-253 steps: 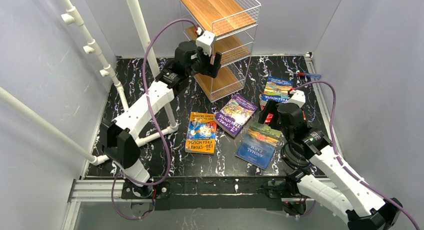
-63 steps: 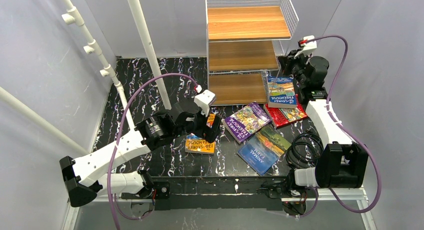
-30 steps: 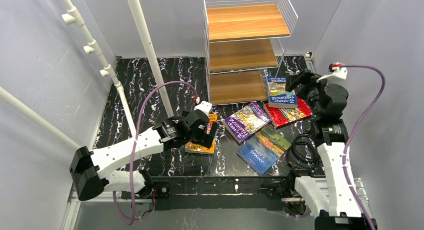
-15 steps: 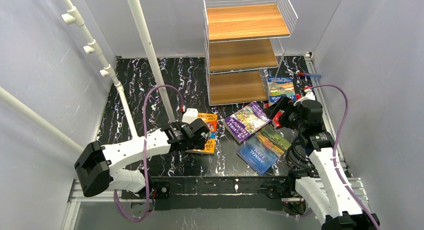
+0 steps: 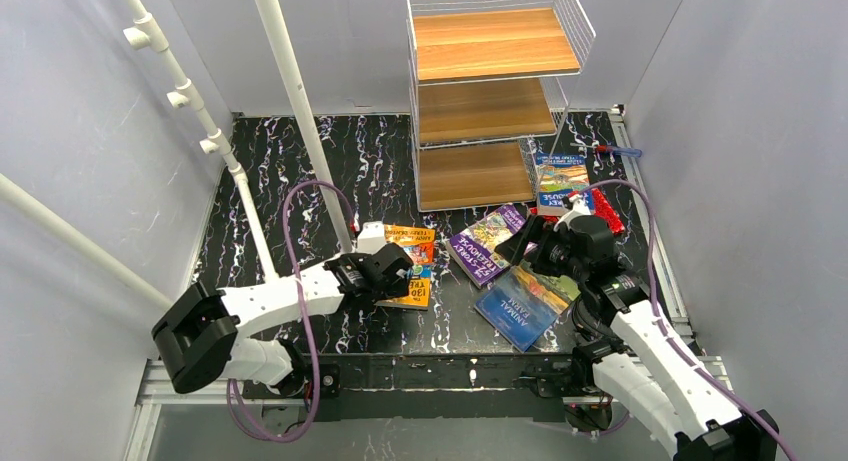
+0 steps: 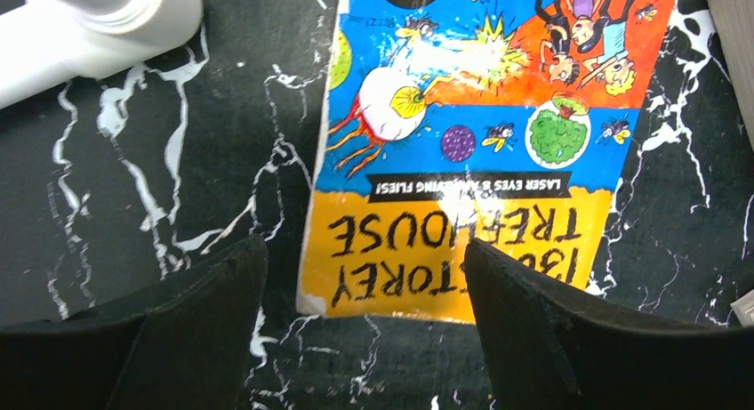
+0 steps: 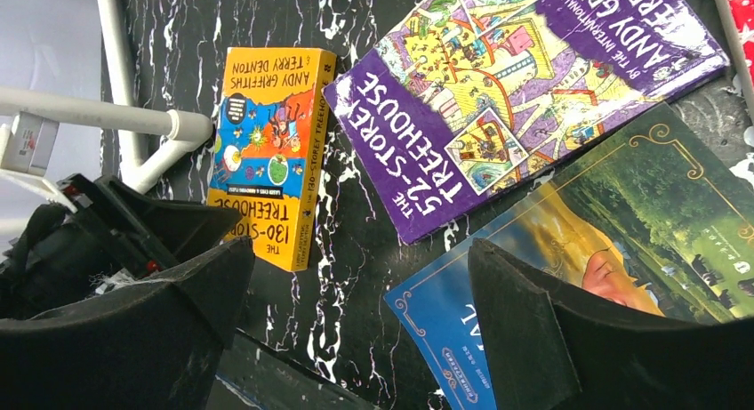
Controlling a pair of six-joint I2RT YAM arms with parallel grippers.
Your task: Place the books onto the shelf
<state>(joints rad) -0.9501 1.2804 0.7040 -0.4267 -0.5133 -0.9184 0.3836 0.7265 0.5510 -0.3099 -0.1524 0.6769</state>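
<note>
Books, five, lie flat before the one shelf: orange book, purple book, Animal Farm, blue book, red book. Both grippers gape empty: left gripper over the orange book's end, right gripper above the purple book.

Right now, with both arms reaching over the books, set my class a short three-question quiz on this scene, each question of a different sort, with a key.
1. True or false: a book already lies on the tall white wire-mesh shelf with wooden boards.
2. Which book is the left gripper poised over? A. purple 52-Storey Treehouse paperback; B. orange-yellow 130-Storey Treehouse paperback; C. blue Animal Farm paperback.
3. Fill the gap: the jaws of the right gripper stand ___.
Key: 1 false; 2 B; 3 open.
</note>
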